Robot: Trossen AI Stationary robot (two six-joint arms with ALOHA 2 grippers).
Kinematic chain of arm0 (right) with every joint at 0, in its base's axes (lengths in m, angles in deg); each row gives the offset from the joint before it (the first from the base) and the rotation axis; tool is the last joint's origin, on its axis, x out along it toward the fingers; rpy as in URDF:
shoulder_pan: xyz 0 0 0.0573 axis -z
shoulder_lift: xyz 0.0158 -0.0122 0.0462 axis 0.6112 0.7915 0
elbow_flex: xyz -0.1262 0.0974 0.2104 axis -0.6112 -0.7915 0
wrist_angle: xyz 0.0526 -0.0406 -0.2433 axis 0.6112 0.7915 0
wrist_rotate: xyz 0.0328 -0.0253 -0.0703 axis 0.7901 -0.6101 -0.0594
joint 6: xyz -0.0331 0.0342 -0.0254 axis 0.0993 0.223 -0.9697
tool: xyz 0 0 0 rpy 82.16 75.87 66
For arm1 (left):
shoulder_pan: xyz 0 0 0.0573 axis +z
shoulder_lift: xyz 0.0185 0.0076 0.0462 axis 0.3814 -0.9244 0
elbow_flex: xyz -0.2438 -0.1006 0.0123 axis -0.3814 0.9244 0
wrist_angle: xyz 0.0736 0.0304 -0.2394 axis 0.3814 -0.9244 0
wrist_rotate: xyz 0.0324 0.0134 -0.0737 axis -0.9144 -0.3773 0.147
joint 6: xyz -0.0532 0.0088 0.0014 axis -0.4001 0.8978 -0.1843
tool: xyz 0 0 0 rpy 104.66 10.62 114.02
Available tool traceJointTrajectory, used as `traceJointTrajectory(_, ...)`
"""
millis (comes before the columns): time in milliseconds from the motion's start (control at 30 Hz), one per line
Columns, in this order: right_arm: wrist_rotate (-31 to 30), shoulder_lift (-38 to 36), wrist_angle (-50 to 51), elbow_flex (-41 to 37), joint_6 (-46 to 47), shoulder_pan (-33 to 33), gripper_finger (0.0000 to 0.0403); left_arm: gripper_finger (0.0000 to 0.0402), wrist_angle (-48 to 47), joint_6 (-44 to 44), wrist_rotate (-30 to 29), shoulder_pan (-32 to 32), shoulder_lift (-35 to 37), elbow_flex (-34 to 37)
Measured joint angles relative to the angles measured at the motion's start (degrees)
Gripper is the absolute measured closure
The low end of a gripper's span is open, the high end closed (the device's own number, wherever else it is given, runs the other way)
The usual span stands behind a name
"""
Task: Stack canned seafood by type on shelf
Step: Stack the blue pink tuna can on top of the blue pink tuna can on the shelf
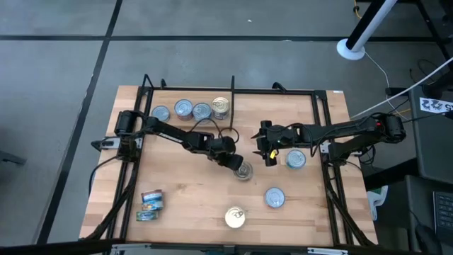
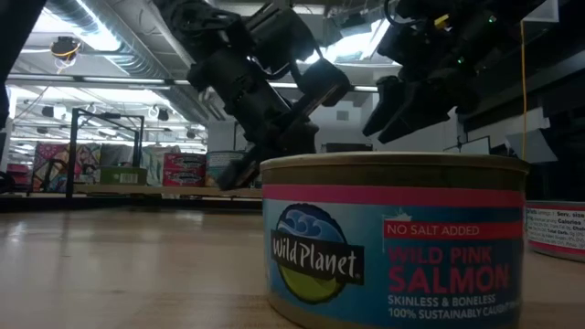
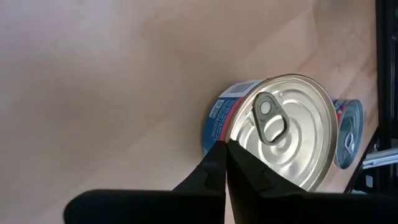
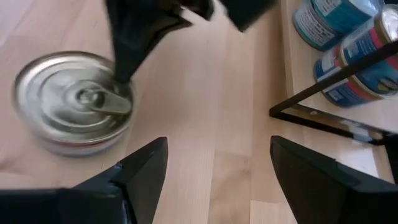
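Left tool [image 1: 237, 164] had its fingers pressed together to a single point, resting on the silver pull-tab top of a tin [image 1: 243, 171] near the middle of the shelf [image 1: 177, 205]; nothing sat between the fingers, so the tin was not gripped. The left wrist view showed the joined fingertips [image 3: 225, 163] against the lid [image 3: 292, 134] beside the ring pull. As I judged it, the risk lay there: shut fingers pressing on a smooth lid could skid off, snag under the ring, or shove the tin sideways toward the blue-topped tin [image 1: 295, 159] just beside the right tool, and a lift from this pose would bring nothing up. Right tool [image 1: 267, 150] hovered near the same tin with its fingers spread wide and empty, close enough that the two arms could knock each other if both moved in. That tin stood upright, its short round axis vertical, lid up, so it had no long side to favour. Four more tins [image 1: 191, 110] sat in a row along the far edge.
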Motion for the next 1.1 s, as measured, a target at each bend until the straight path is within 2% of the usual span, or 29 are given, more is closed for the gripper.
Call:
traceJointTrajectory(267,12.47,-0.01,0.26,0.00,-6.57,-0.02,0.0121,0.0401,-0.76,2.37,0.24,2.61,-0.05,0.11)
traceJointTrajectory(367,15.17,-0.01,0.39,0.00,-8.81,-0.48,0.0121,0.0401,-0.87,2.82,0.24,3.21,-0.13,0.17)
traceJointTrajectory(533,14.10,-0.01,0.46,0.00,-15.50,-4.27,0.0121,0.0401,-0.64,3.28,0.63,3.79,-0.14,0.17)
traceJointTrajectory(700,9.74,0.74,-0.66,0.00,-17.98,-7.69,0.0121,0.0401,-0.31,3.28,1.15,3.79,-0.13,0.17)
traceJointTrajectory(1100,9.25,4.51,-2.98,0.00,-18.92,-8.31,0.0121,0.0401,-0.25,3.87,1.61,3.77,-0.13,0.15)
